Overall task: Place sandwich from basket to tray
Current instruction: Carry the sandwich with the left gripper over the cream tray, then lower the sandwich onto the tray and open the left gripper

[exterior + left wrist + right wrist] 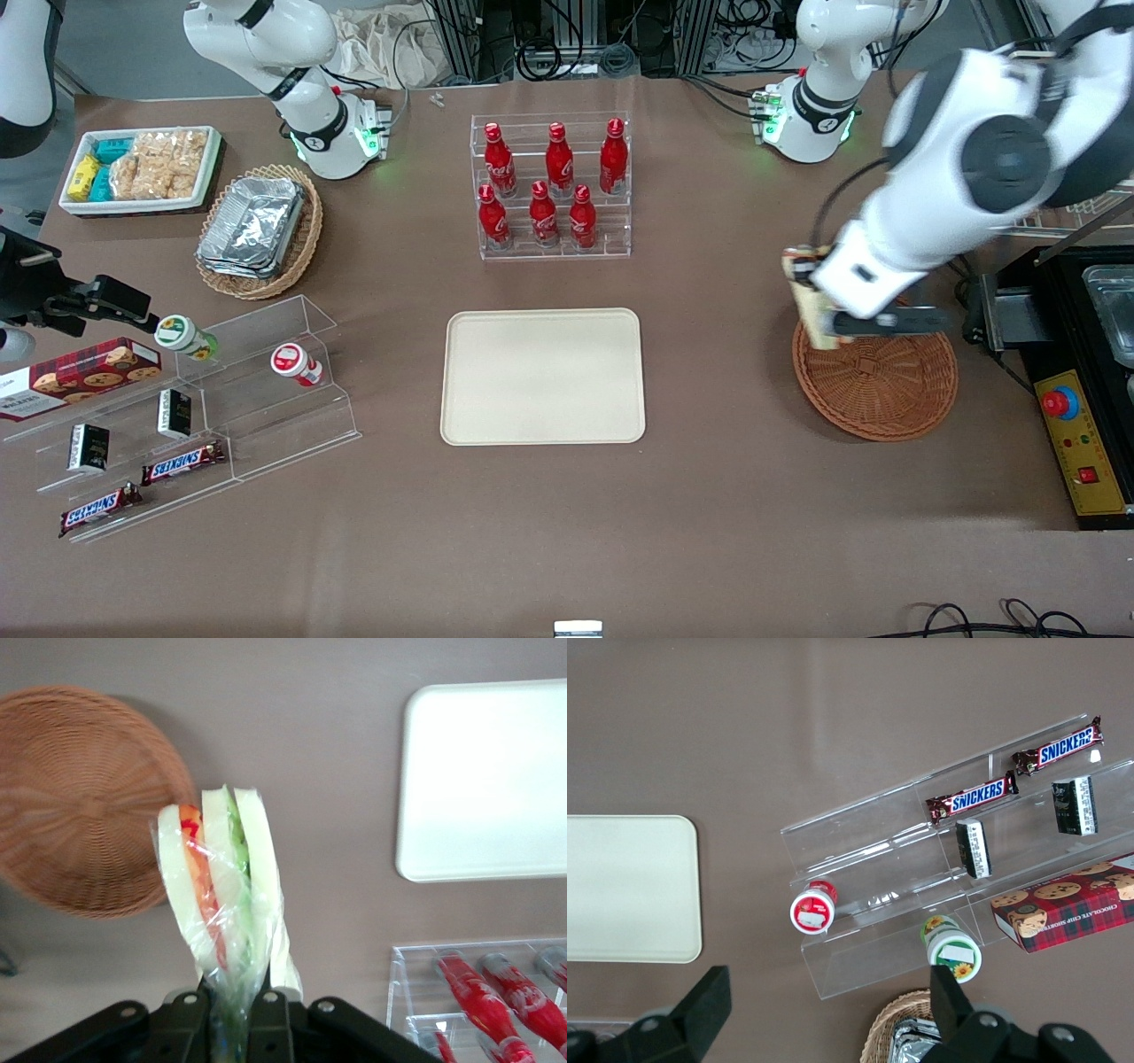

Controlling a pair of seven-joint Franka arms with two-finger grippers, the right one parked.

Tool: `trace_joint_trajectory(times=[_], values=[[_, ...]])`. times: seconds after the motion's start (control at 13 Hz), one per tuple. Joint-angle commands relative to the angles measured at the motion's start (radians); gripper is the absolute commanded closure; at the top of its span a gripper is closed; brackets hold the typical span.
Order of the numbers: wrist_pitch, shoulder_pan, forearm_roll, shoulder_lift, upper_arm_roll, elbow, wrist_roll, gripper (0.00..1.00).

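My left gripper (819,306) is shut on the sandwich (226,895), a clear-wrapped wedge of white bread with orange and green layers. It holds the wedge in the air over the rim of the round reddish-brown basket (877,385), at the edge nearest the tray. In the front view the sandwich (808,297) shows as a pale strip beside the gripper body. The black fingers (270,1028) pinch the wrapped end of the wedge. Nothing lies in the basket (75,802). The cream tray (543,375) lies flat mid-table with nothing on it, and its corner (483,780) shows in the wrist view.
A clear rack of red bottles (554,186) stands farther from the front camera than the tray. A black machine with a yellow control panel (1076,443) sits at the working arm's end. Snack shelves (177,425) and a tan basket of foil containers (259,229) lie toward the parked arm's end.
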Motion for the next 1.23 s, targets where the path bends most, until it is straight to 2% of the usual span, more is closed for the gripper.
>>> trace_joint_trajectory(times=[0.0, 0.23, 0.31, 0.69, 1.0, 1.15], values=[[0.137, -0.119, 0.017, 0.145, -0.024, 0.007, -0.126, 1.0], [0.276, -0.259, 0.247, 0.336, -0.023, 0.026, -0.335, 1.0], [0.312, -0.281, 0.278, 0.38, -0.023, 0.045, -0.355, 1.0], [0.469, -0.365, 0.335, 0.525, 0.023, 0.087, -0.358, 1.0], [0.521, -0.457, 0.335, 0.575, 0.127, 0.115, -0.357, 1.0], [0.535, -0.462, 0.335, 0.592, 0.132, 0.113, -0.357, 1.0]])
